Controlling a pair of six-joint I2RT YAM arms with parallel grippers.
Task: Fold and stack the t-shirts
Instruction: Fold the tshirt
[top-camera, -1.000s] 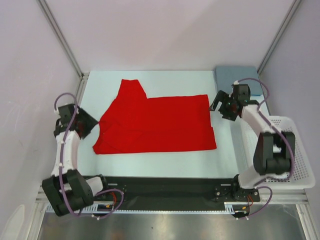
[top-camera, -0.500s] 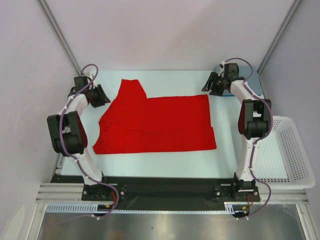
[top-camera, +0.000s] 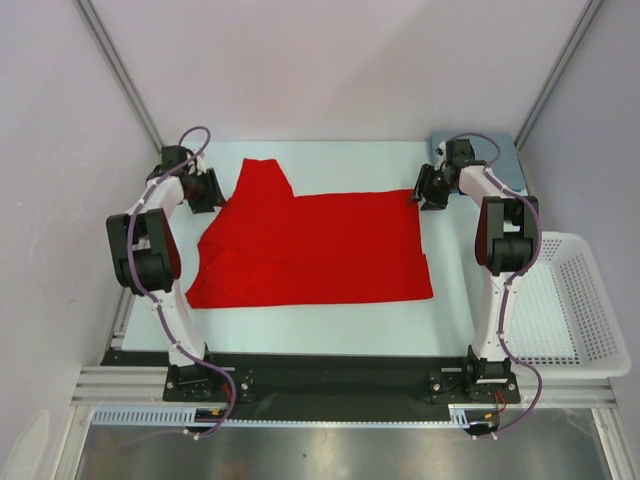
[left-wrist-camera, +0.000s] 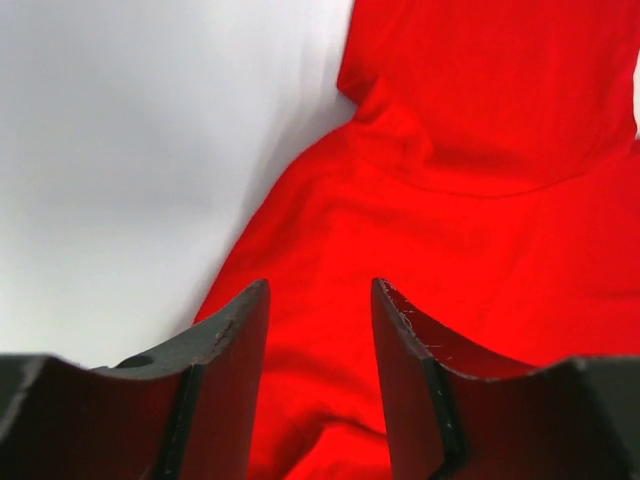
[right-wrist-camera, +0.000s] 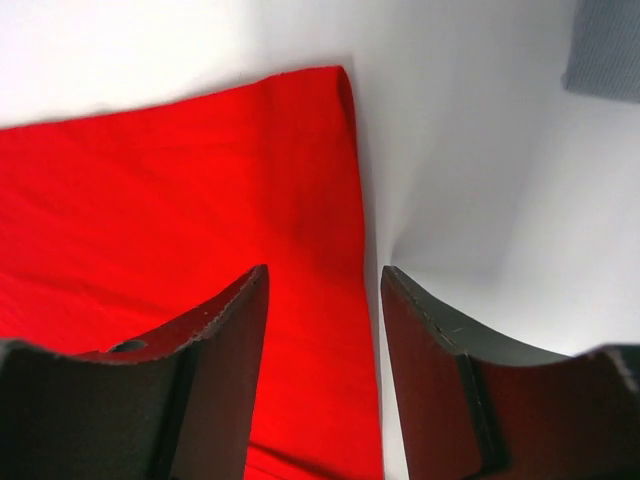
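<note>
Pale, smooth bench (top-camera: 350, 320) inside a booth with plain lilac-white walls; metal posts (top-camera: 120, 70) run up at the far corners. Red t-shirt (top-camera: 310, 245) lies flat mid-bench, partly folded, with a soft crease across it and one flap sticking out toward the far left. The cloth is matte and hardly wrinkled, its near edge straight.

There is bare bench all round the shirt: a wide strip at the near side, narrower strips left and right. A grey-blue folded cloth (top-camera: 505, 165) sits in the far right corner, apart from the shirt. A white mesh basket (top-camera: 585, 300) hangs off the bench's right side.

Left hand (top-camera: 205, 188) is low at the shirt's far left edge, fingers spread, nothing gripped; its wrist view shows red cloth under the gap and bare bench to the left. Right hand (top-camera: 425, 190) is at the shirt's far right corner, also spread and gripping nothing, with the shirt's edge running between its dark, blunt, scuffed fingers (right-wrist-camera: 225, 330).
</note>
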